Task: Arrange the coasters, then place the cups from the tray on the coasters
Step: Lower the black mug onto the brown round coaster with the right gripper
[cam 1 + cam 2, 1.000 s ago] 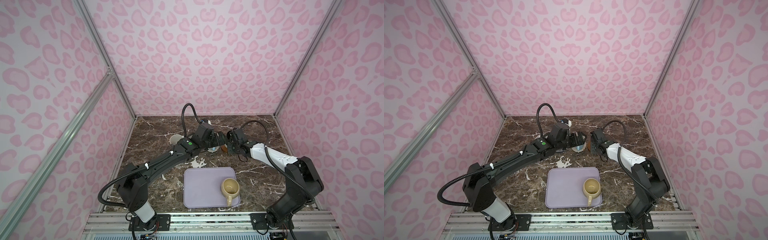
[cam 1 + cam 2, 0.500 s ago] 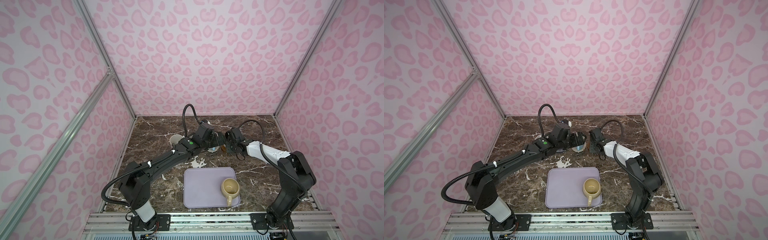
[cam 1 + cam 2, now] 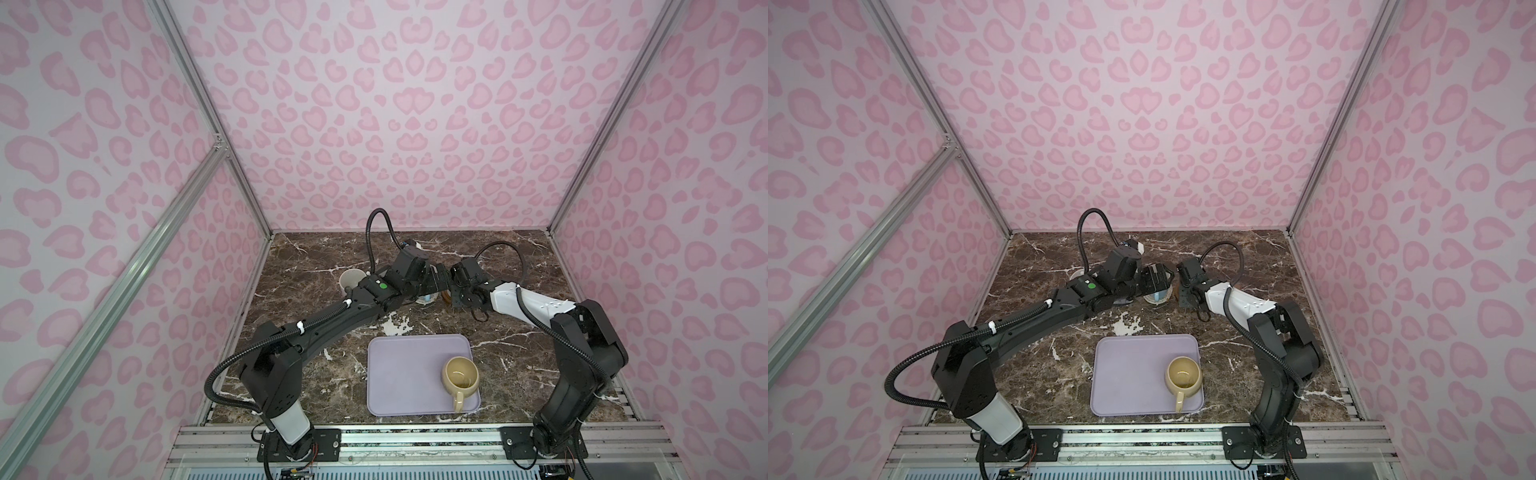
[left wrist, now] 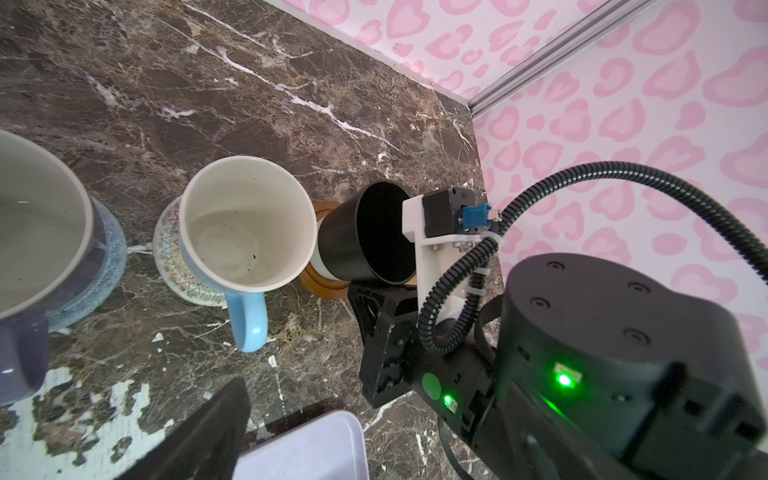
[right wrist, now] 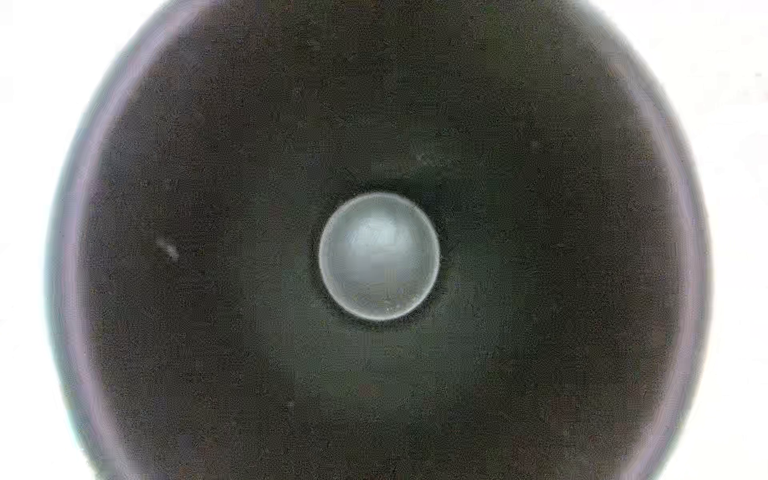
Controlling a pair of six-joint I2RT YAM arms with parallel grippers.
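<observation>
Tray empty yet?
No, a beige mug stands on the tray, near its right edge in a top view.

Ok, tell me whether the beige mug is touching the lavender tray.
Touching. Both top views show the beige mug standing upright on the lavender tray, near its right edge.

Both arms are mostly matte black. The left arm has a white segment above its base, the right arm a white forearm shell. Black corrugated cable runs along each, fastened with white zip ties. A round green sticker marks the left arm. The right wrist carries a white camera bracket, a blue plug and a lit green LED.
</observation>
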